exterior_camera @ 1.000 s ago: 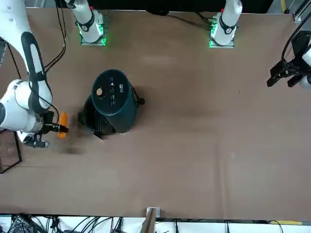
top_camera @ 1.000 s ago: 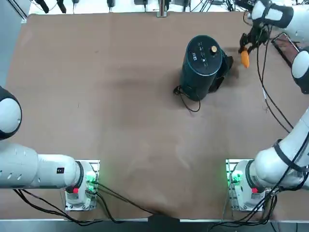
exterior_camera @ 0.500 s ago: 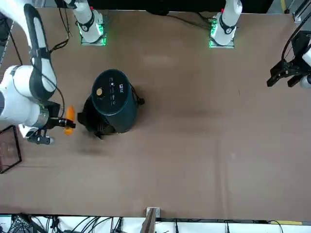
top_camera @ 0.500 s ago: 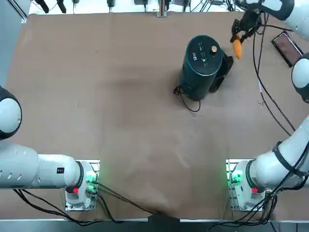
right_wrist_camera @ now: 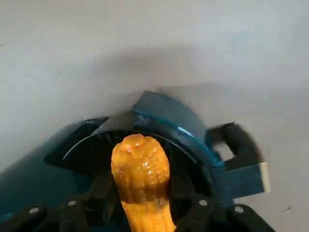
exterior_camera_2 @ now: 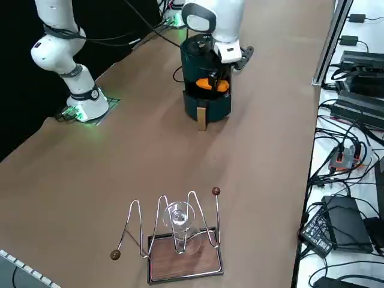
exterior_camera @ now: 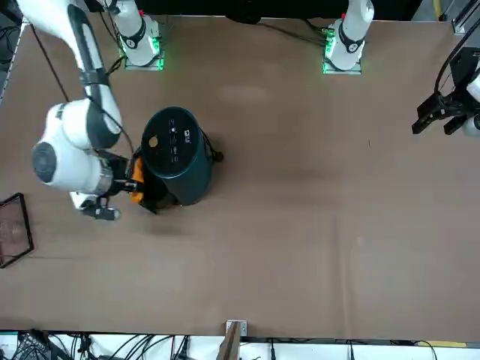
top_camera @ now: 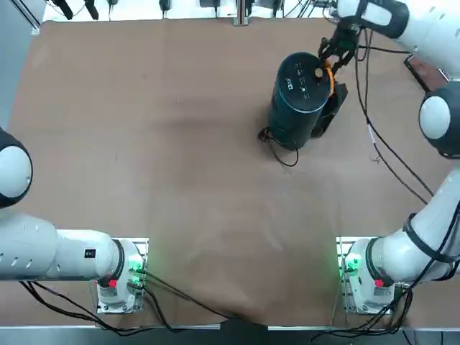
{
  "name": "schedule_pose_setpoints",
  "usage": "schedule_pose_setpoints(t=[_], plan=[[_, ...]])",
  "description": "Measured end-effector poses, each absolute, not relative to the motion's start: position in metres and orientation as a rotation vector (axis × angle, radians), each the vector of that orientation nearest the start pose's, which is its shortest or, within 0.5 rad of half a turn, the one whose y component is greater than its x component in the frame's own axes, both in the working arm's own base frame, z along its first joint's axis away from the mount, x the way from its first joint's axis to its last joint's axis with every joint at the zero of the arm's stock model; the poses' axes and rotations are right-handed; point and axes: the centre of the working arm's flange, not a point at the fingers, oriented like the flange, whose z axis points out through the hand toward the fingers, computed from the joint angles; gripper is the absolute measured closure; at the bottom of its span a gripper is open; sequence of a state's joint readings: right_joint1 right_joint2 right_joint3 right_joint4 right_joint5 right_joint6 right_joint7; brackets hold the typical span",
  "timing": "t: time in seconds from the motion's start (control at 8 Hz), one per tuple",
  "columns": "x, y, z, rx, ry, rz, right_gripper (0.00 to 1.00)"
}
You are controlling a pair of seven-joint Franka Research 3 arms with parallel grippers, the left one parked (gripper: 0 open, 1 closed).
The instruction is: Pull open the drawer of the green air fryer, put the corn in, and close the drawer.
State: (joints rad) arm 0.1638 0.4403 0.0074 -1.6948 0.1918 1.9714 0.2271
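Observation:
The green air fryer [top_camera: 302,90] stands at the far right of the table, with its drawer [top_camera: 336,103] pulled out toward the right edge. My right gripper [top_camera: 329,63] hangs directly over the open drawer, shut on the corn [top_camera: 330,70]. From across the table the corn [exterior_camera: 136,187] sits just above the drawer [exterior_camera: 152,197], beside the fryer [exterior_camera: 174,150]. The side view has the corn [exterior_camera_2: 211,84] over the dark basket, whose handle [exterior_camera_2: 201,117] sticks out. At the wrist, the corn [right_wrist_camera: 141,170] lies level over the drawer [right_wrist_camera: 166,126] between my fingers [right_wrist_camera: 202,212].
The fryer's thin black cord [top_camera: 279,147] loops on the table toward the robot. A wire rack holding a glass on a wooden base [exterior_camera_2: 179,237] stands near the table's right edge. Cables and electronics [exterior_camera_2: 354,72] lie beyond that edge.
My right gripper has carried the corn leftward from the table's right side to a spot over the fryer's open drawer. The fryer and drawer have not moved.

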Motion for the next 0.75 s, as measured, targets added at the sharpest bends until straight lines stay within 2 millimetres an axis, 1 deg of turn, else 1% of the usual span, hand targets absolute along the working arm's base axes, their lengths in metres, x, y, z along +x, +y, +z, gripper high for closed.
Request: schedule_pose_setpoints(t=[0.25,0.38,0.5,0.75], plan=[[0.6355,0.1223,0.3148,-2.985,0.22,0.326,0.41],[0.635,0.1212,0.3122,-2.986,0.221,0.335,0.41],[0.6339,0.121,0.3113,-2.986,0.22,0.346,0.38],[0.6304,0.1201,0.3127,-2.985,0.216,0.389,0.07]])
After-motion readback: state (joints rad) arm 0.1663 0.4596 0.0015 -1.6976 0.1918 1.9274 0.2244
